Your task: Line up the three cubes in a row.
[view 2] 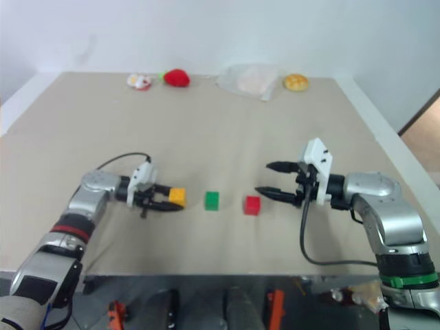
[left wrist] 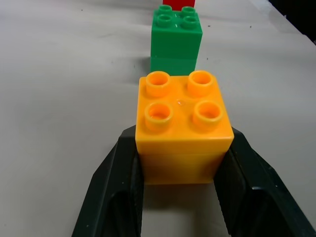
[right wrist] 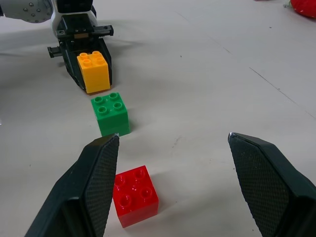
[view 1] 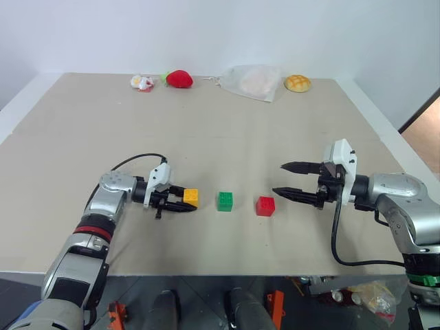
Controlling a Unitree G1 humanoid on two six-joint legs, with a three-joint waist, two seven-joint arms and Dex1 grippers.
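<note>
Three studded cubes stand in a line on the beige table (view 1: 220, 137): yellow (view 1: 190, 198), green (view 1: 225, 201) and red (view 1: 265, 205), left to right, with small gaps between them. My left gripper (view 1: 187, 201) is shut on the yellow cube (left wrist: 182, 123), one finger (left wrist: 113, 187) on each side, at table level. My right gripper (view 1: 278, 178) hangs open just right of the red cube (right wrist: 135, 195), a little above the table, with nothing between its fingers. In the right wrist view the green cube (right wrist: 110, 113) and yellow cube (right wrist: 94, 71) line up beyond the red one.
Along the far edge lie a small white-and-red item (view 1: 141, 83), a red plush strawberry (view 1: 179, 78), a clear bag (view 1: 252, 81) and a yellow bun (view 1: 297, 83). The table's front edge (view 1: 220, 273) runs well below the cubes.
</note>
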